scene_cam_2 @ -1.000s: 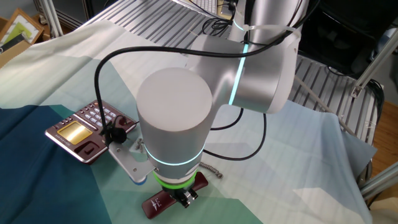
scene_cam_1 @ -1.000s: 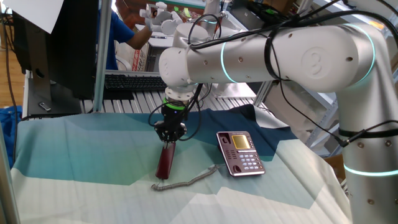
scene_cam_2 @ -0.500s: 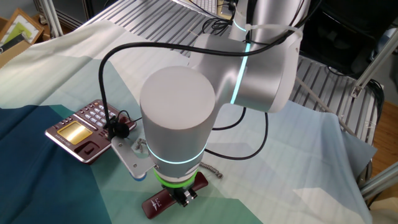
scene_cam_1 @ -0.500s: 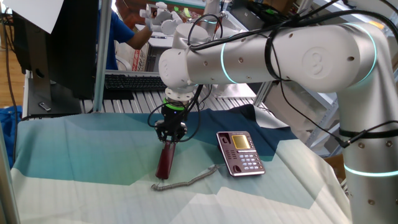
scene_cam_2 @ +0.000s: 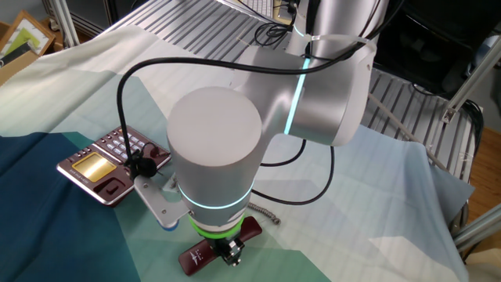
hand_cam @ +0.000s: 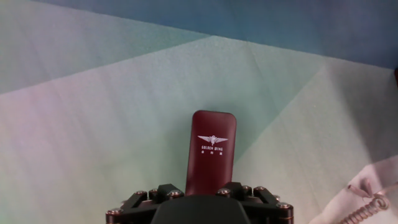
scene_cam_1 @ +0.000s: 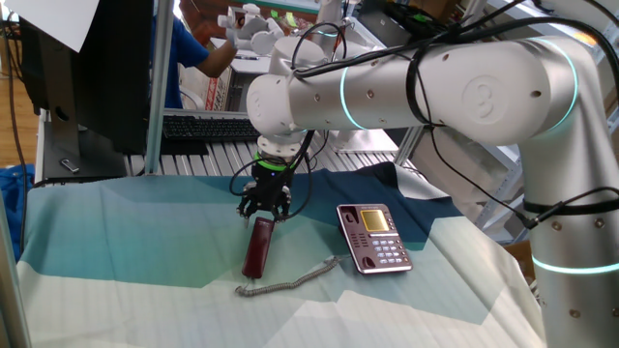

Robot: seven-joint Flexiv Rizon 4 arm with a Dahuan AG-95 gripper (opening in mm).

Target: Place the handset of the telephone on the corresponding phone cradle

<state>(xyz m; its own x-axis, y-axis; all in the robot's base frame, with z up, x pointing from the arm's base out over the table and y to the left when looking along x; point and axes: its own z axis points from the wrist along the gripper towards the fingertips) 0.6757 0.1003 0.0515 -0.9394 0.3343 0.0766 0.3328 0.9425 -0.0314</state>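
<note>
The dark red handset point(scene_cam_1: 257, 249) lies on the teal and white cloth, its grey coiled cord point(scene_cam_1: 290, 280) trailing toward the telephone point(scene_cam_1: 372, 237) on its right. My gripper point(scene_cam_1: 264, 215) points straight down on the handset's far end. In the hand view the fingers point(hand_cam: 176, 191) are open on both sides of the handset point(hand_cam: 210, 149), and the cord point(hand_cam: 367, 202) shows at the lower right. In the other fixed view my wrist covers part of the handset point(scene_cam_2: 197, 255); the gripper point(scene_cam_2: 228, 254) sits on it, and the telephone point(scene_cam_2: 106, 164) is at the left.
A black keyboard point(scene_cam_1: 208, 126) and a dark monitor point(scene_cam_1: 97, 68) stand behind the cloth on a slatted metal bench point(scene_cam_2: 196, 23). A person in blue point(scene_cam_1: 189, 43) is at the back. The arm's black cables point(scene_cam_2: 156, 66) hang over the table.
The wrist has shifted slightly, a little up in one fixed view and leftward in the other. The handset and telephone have stayed in place.
</note>
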